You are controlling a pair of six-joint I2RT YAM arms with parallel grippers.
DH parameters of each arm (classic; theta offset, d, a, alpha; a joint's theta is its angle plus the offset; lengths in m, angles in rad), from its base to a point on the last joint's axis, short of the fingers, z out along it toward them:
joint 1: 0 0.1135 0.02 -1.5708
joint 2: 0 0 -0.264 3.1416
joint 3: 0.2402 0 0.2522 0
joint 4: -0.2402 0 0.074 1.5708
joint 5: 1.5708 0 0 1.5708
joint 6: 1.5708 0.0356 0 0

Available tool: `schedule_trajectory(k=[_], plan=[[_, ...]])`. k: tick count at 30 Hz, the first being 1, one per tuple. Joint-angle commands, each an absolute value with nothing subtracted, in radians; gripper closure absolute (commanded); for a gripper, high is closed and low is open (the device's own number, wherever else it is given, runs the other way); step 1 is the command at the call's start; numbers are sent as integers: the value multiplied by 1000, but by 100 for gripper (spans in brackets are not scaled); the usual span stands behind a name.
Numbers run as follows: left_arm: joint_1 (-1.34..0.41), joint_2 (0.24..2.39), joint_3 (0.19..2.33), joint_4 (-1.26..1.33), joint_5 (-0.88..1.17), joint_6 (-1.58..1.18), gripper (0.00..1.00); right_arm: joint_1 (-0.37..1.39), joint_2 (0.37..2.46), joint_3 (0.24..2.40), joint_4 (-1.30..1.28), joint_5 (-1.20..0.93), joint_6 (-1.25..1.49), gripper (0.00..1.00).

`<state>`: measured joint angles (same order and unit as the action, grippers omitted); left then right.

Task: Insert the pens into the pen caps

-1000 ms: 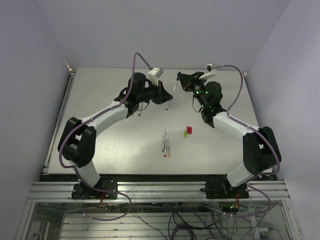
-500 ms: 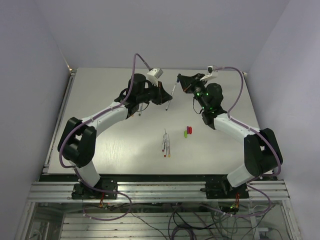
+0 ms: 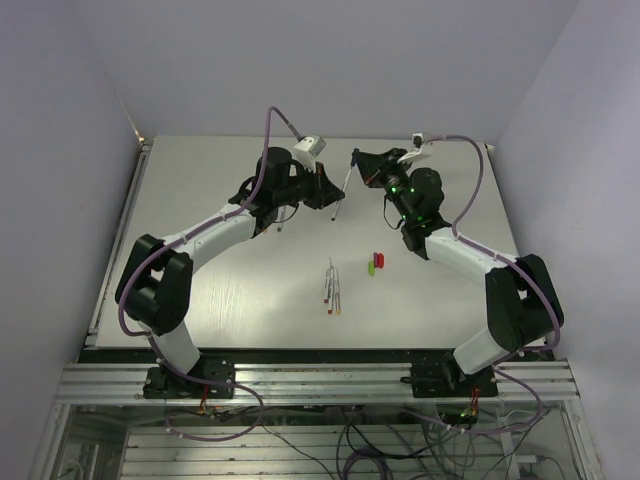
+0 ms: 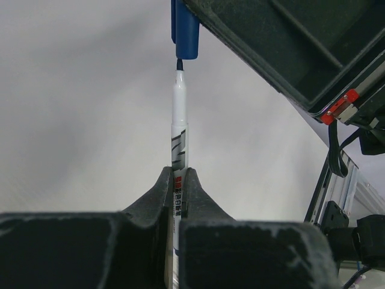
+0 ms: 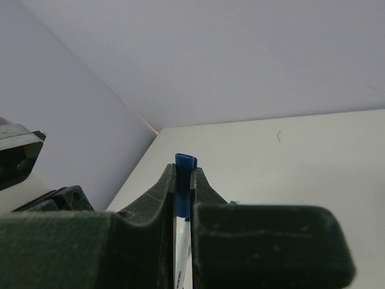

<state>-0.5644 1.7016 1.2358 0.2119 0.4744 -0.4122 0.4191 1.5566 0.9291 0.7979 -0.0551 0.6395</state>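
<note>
My left gripper (image 4: 178,171) is shut on a white pen (image 4: 178,144), which points up and away from it. The pen's dark tip sits right at the mouth of a blue pen cap (image 4: 185,30). My right gripper (image 5: 183,170) is shut on that blue cap (image 5: 184,164), and the pen's white barrel (image 5: 182,241) shows just behind it. From above, the held pen (image 3: 344,188) slants between the left gripper (image 3: 337,203) and the right gripper (image 3: 356,160) over the far middle of the table. Several more pens (image 3: 332,288) lie bunched at mid-table.
A red cap (image 3: 378,258) and a light green cap (image 3: 371,267) lie just right of the loose pens. Both arms reach over the far half of the white table (image 3: 220,290). Walls close in the back and both sides.
The right gripper with the blue cap has edged slightly left and down toward the pen tip. The left gripper has barely moved.
</note>
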Motion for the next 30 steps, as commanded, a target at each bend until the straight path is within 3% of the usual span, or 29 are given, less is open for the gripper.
schedule_trajectory(k=[1,21,30], plan=[[-569,1663,1234,250,467,-409,93,428,1574,942,825,-58,641,100],[-568,1642,1208,307,419,-435,93,429,1570,948,769,-87,609,100],[-567,1668,1229,383,429,-483,93,430,1587,940,715,-218,629,100]])
